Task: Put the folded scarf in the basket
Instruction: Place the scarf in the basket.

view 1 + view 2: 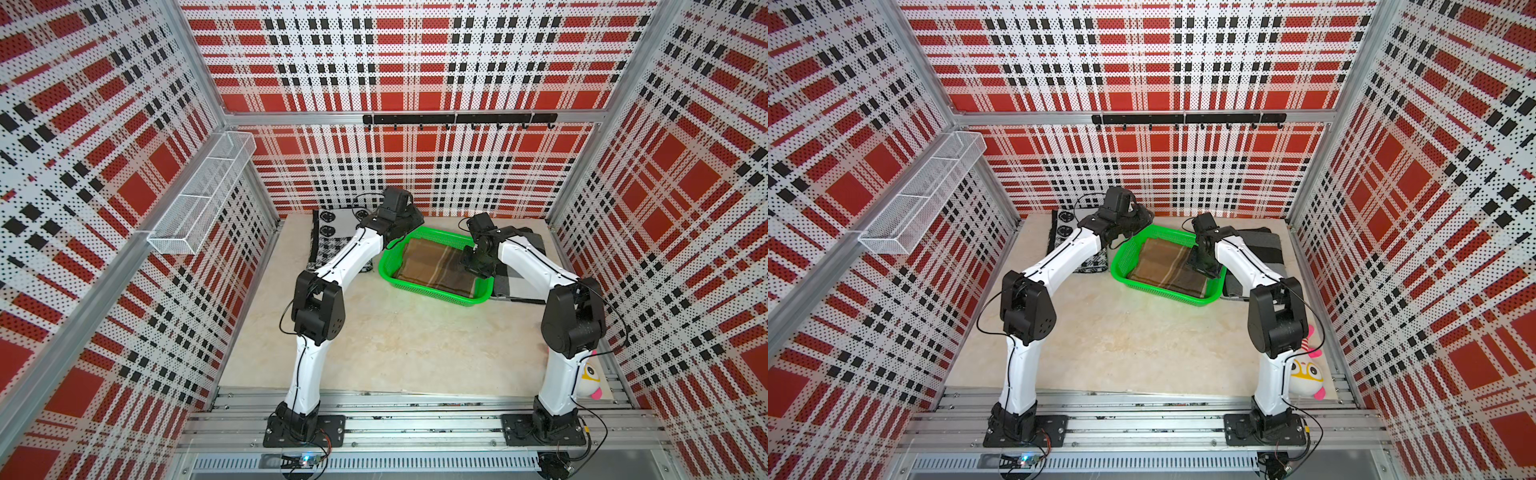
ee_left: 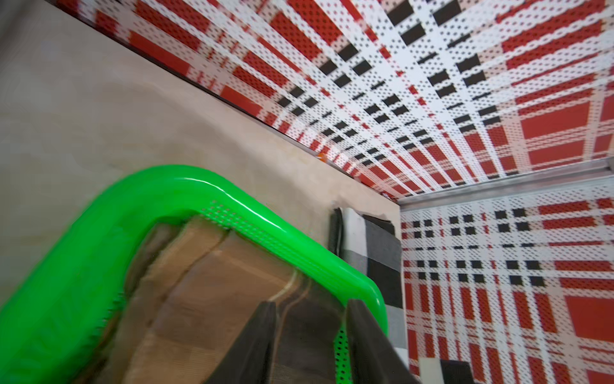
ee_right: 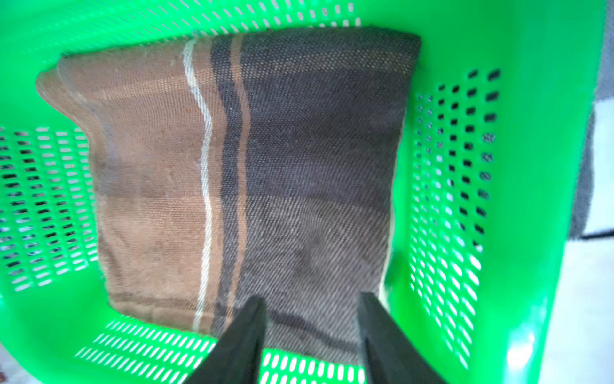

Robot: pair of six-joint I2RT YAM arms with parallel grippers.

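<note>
Brown plaid scarf (image 1: pixel 432 264) is in the green basket (image 1: pixel 432 290); left gripper (image 2: pixel 310 307) and right gripper (image 3: pixel 310 301) are part-open, empty. Right one, at 3 o'clock, could snag fabric lifting.

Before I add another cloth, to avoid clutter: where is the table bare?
Bare: the beige tabletop between the aluminium front rail and the green perforated plastic basket. Crowded: back row, black-and-white patterned cloth, basket holding the brown folded scarf, grey checked cloth; a plush toy beside the right arm.
</note>
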